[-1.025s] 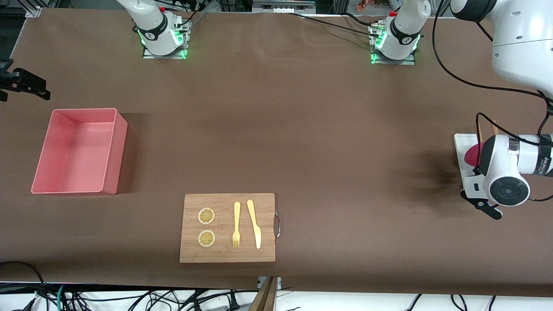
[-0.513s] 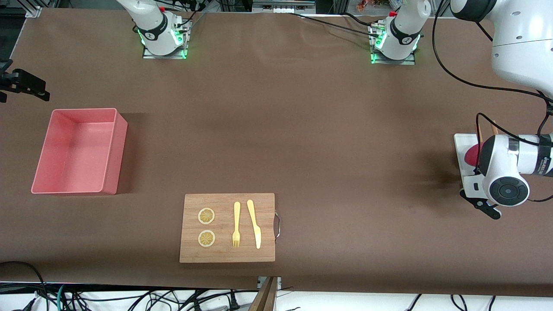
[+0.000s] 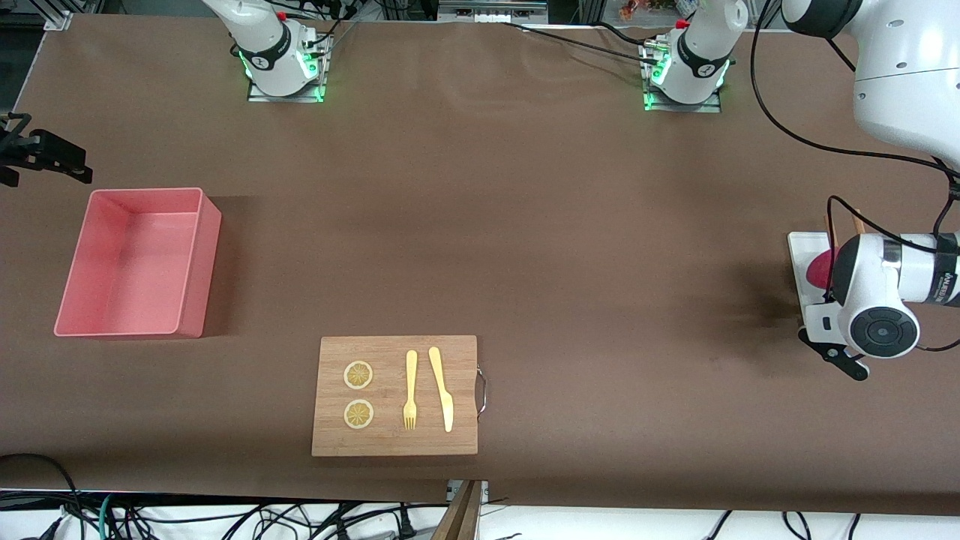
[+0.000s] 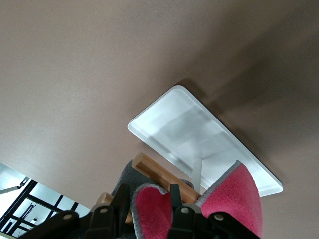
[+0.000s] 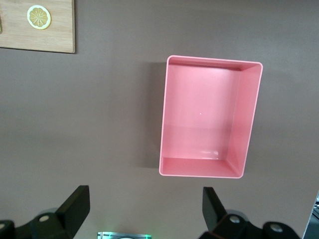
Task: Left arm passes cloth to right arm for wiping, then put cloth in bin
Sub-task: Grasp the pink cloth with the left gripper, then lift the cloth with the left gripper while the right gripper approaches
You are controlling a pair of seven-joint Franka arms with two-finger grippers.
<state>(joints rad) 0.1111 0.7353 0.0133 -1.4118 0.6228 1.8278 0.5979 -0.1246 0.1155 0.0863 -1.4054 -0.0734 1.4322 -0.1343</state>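
While the right hand (image 5: 144, 209) waits spread wide above the bin (image 3: 135, 262), the cloth (image 4: 234, 196) is seen between the left hand's closing fingers over the white tray (image 4: 199, 134), to be lifted for handover

A robotics lab: bolted arm bases (image 3: 285, 71), loose cables (image 3: 225, 521).

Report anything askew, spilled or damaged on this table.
Nothing stands out. The cloth is bunched over the white tray, with the left pincer still closing around it; bin upright, cutlery straight on the board.
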